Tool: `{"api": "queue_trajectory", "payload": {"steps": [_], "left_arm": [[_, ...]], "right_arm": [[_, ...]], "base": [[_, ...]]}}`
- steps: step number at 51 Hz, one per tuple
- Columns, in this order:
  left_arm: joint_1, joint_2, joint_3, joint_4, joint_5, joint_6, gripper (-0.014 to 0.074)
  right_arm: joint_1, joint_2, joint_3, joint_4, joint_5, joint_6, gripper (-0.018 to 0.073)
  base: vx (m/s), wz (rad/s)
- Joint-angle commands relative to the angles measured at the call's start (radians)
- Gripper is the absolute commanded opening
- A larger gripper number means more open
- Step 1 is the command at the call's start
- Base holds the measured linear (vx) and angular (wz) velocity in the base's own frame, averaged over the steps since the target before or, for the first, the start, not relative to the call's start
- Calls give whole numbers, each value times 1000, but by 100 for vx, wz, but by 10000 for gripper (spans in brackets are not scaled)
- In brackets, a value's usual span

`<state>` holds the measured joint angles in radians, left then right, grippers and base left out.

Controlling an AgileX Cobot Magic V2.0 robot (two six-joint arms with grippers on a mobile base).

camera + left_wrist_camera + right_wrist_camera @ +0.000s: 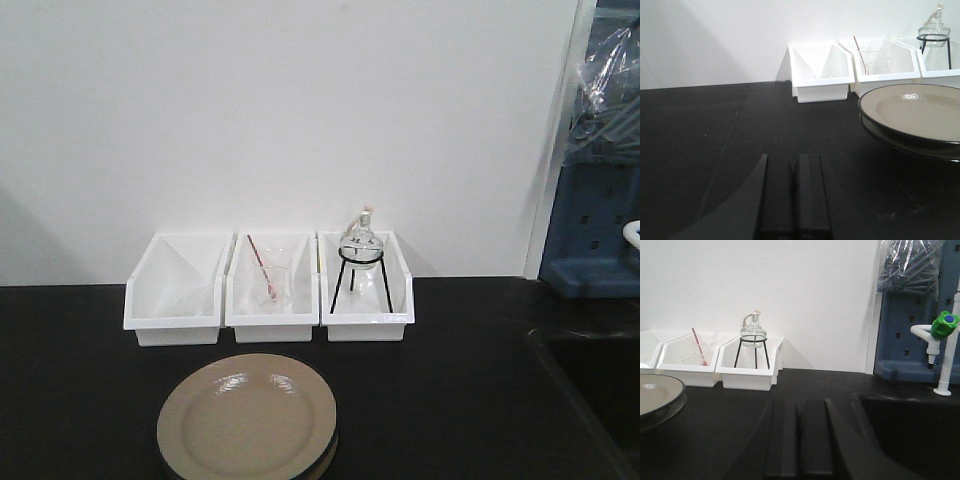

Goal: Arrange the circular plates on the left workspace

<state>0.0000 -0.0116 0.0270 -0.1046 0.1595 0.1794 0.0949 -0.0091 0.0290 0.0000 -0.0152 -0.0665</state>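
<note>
Two circular plates lie stacked on the black countertop, the beige top plate over a dark-rimmed lower plate. The left wrist view shows the stack at the right, the lower plate's rim peeking out beneath. In the right wrist view the stack sits at the far left edge. My left gripper is shut and empty, low over bare counter to the left of the plates. My right gripper is shut and empty, to the right of the plates near the sink. Neither gripper appears in the front view.
Three white bins stand in a row against the wall: the left holds clear glassware, the middle a beaker with a red rod, the right a glass flask on a black tripod. A recessed sink and a green-tipped tap lie at the right.
</note>
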Motion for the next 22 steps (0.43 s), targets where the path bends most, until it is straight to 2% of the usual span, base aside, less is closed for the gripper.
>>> {"api": "queue_trajectory", "payload": {"steps": [1,22], "left_arm": [[-6,-15,20,-12,-84,-10,0],[-6,-15,20,-12,-84,-10,0]], "right_arm": [[-6,-14,22,-20,-77,2,-1],[-6,-14,22,-20,-77,2,-1]], "base": [[0,0],[0,0]]}}
